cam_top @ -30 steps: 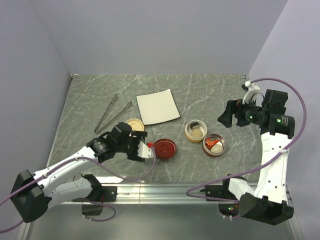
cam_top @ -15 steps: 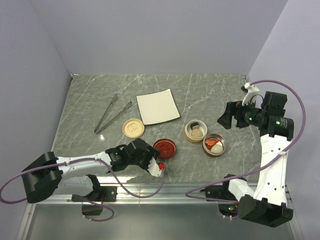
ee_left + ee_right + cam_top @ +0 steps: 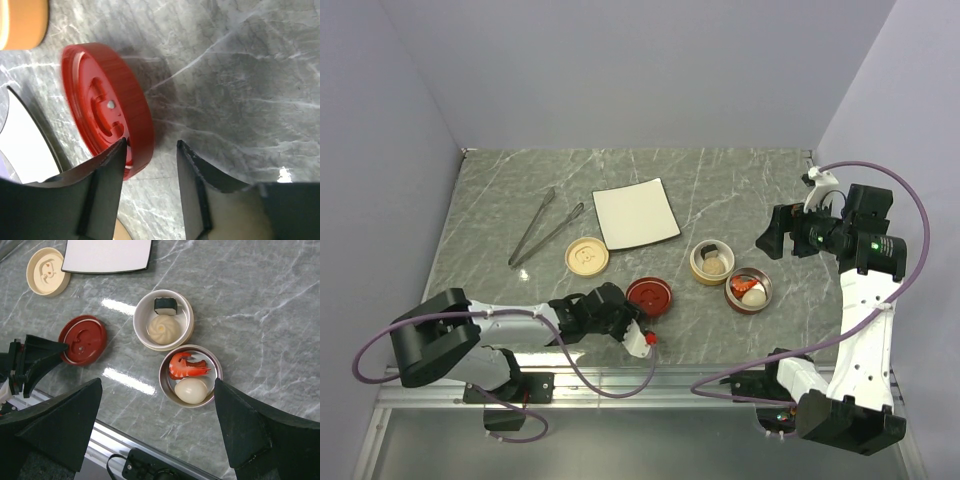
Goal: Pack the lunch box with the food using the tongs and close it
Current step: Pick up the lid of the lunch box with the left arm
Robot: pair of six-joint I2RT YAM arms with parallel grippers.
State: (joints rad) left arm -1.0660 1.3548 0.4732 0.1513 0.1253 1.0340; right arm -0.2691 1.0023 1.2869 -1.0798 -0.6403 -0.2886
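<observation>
The lunch box stands open as two round bowls. The cream bowl (image 3: 186, 335) holds a beige ball (image 3: 161, 329) and a dark sushi roll (image 3: 165, 304). The metal bowl (image 3: 167, 385) holds a red-orange shrimp (image 3: 186, 365) and a white egg (image 3: 190, 390). Its red lid (image 3: 107, 100) lies flat by my left gripper (image 3: 150, 145), which is low and open, one fingertip over the lid's rim and the other clear of it. My right gripper (image 3: 158, 381) hangs wide open high above the bowls. The silver tongs (image 3: 545, 228) lie untouched at the far left.
A white square plate (image 3: 636, 212) sits at the back centre. A beige lid (image 3: 587, 254) lies between the tongs and the red lid (image 3: 649, 297). The table's metal front rail (image 3: 650, 375) runs just in front of my left gripper (image 3: 632, 312).
My left arm has swung down and to the right, from beside the beige lid to the red lid's near edge, and its jaws have narrowed. The right arm has barely moved.
</observation>
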